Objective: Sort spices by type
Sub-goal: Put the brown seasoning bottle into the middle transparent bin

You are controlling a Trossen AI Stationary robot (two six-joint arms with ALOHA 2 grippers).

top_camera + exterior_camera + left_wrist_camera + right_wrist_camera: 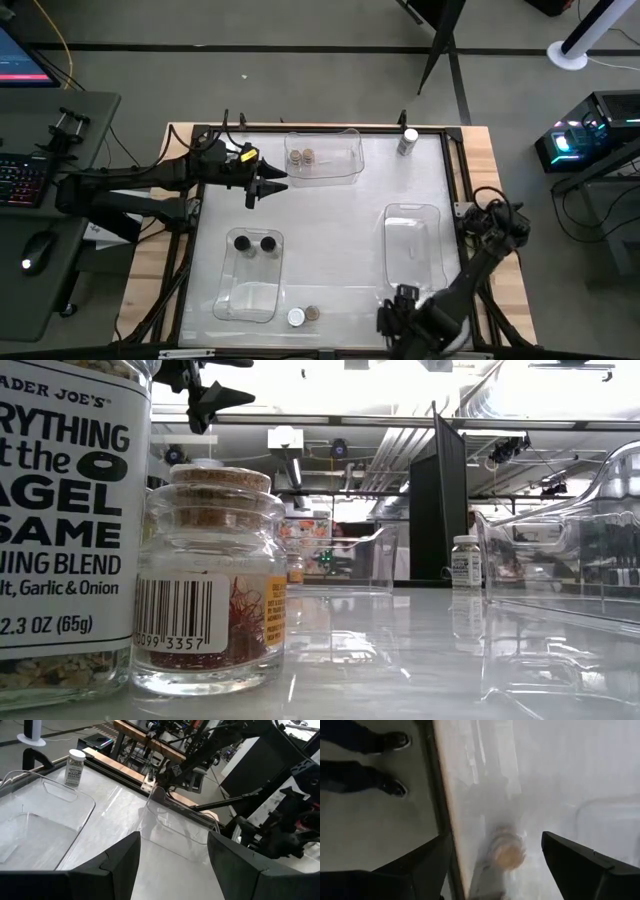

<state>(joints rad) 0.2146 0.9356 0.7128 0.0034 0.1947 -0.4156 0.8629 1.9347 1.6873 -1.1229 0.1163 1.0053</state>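
Note:
The spices are small jars. Two tan-lidded ones [300, 157] stand in the far clear bin [345, 170], and two black-lidded ones [255, 243] in the near left bin [250, 300]. A white-lidded jar [407, 142] stands at the far right. Another white-lidded jar [296, 317] and a tan-lidded jar [313, 314] stand at the near edge. My right gripper [390, 315] hangs open above the table's near edge, pointing down. The tan-lidded jar [507, 851] shows below and between its fingers, untouched. My left gripper [268, 185] waits open in the air near the far bin.
An empty clear bin [413, 250] lies on the right half of the table. The middle of the white table [330, 220] is bare. A person's dark shoes [390, 742] stand on the floor just past the near edge. Desks with a keyboard and computer gear flank the table.

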